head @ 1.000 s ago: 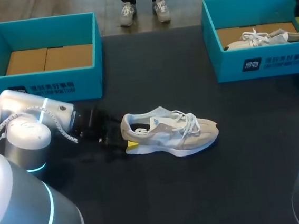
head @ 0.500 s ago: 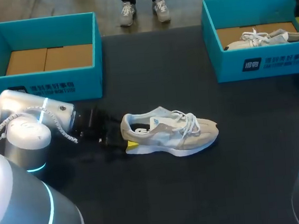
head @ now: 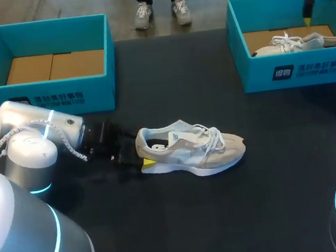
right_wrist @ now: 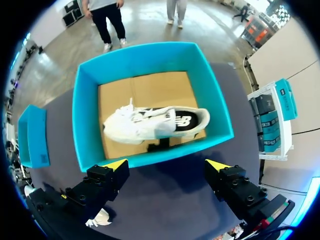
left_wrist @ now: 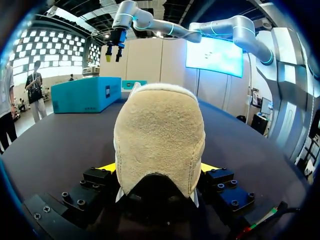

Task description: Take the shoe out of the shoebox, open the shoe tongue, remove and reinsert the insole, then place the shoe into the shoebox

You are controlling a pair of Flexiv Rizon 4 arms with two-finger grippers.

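Observation:
A beige and white shoe lies on its sole in the middle of the dark table, toe pointing right. My left gripper is at its heel. In the left wrist view the suede heel fills the gap between the yellow fingertips and touches both. My right gripper hangs open above the right teal shoebox. In the right wrist view its fingers stand wide apart over that shoebox, which holds a second white shoe.
An empty teal shoebox with a cardboard floor stands at the back left, just behind my left arm. Bare dark table lies in front of the shoe and between the two boxes.
My right gripper has moved left into the head view above the right shoebox. The left gripper and the shoe on the table have not moved.

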